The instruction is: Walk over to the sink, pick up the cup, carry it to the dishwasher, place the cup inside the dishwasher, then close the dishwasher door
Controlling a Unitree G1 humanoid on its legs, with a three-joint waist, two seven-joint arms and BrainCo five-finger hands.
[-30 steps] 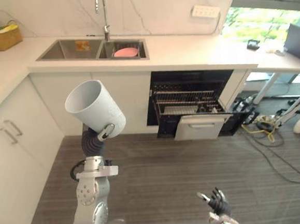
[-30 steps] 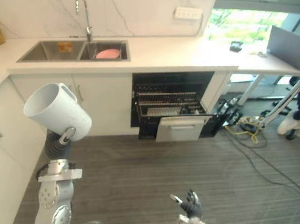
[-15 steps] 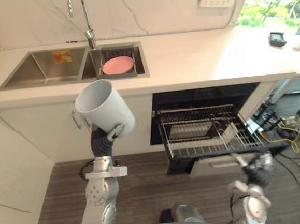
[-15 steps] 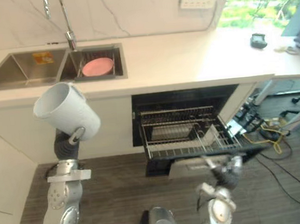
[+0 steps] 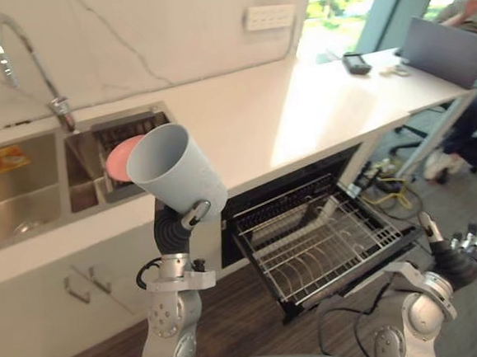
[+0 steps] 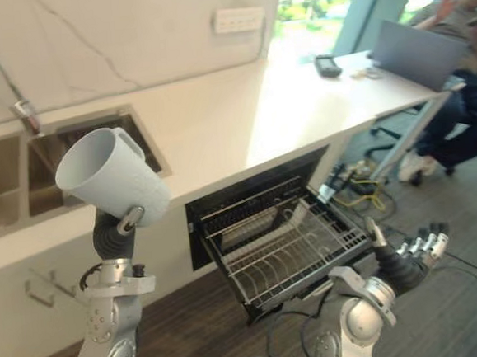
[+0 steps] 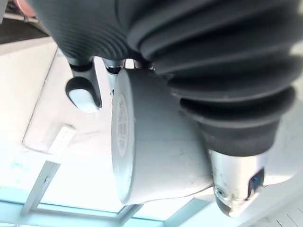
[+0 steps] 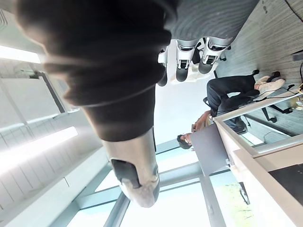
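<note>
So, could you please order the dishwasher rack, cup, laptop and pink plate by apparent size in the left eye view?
1. dishwasher rack
2. cup, enlarged by nearness to the camera
3. laptop
4. pink plate, partly hidden behind the cup

Left hand (image 5: 195,214) raised, curled; right hand (image 5: 467,247) low, spread.

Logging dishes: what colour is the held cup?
Light grey cup, clearest in left eye view.
</note>
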